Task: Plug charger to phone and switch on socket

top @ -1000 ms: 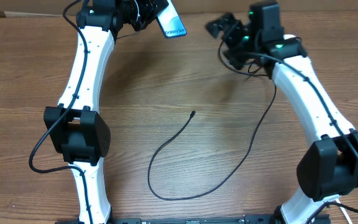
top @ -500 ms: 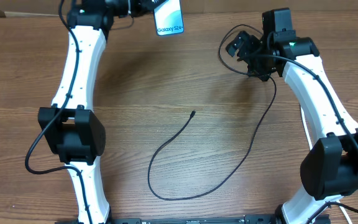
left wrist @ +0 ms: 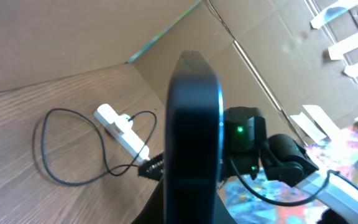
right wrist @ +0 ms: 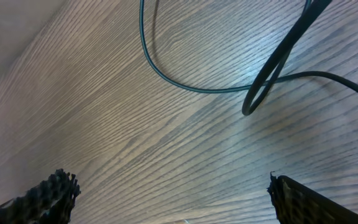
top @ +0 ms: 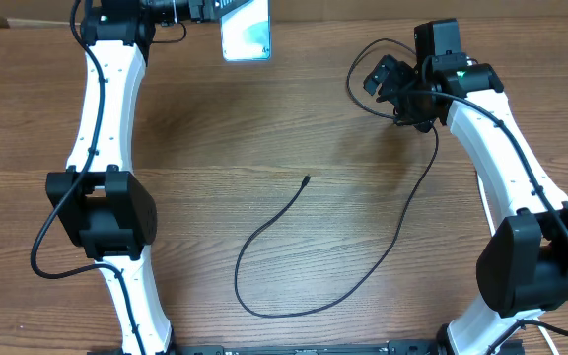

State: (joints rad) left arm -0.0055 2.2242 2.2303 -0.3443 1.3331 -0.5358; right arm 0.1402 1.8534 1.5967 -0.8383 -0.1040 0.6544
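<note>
Wood-grain tabletop [top: 264,128] runs under both my arms. At the far left, my left hand [top: 203,8] is clamped on the phone [top: 246,32], its lit screen facing up. Mid-table the charger [top: 264,232] lies in a loose loop, its plug tip [top: 307,179] free and well apart from the phone. At the far right, my right hand [top: 378,77] hovers with fingers spread wide, gripping nothing. My left wrist view shows the socket [left wrist: 120,129] lying near the cardboard wall [left wrist: 73,31].

No text is legible; the small print on the phone [top: 247,35] is blurred.
</note>
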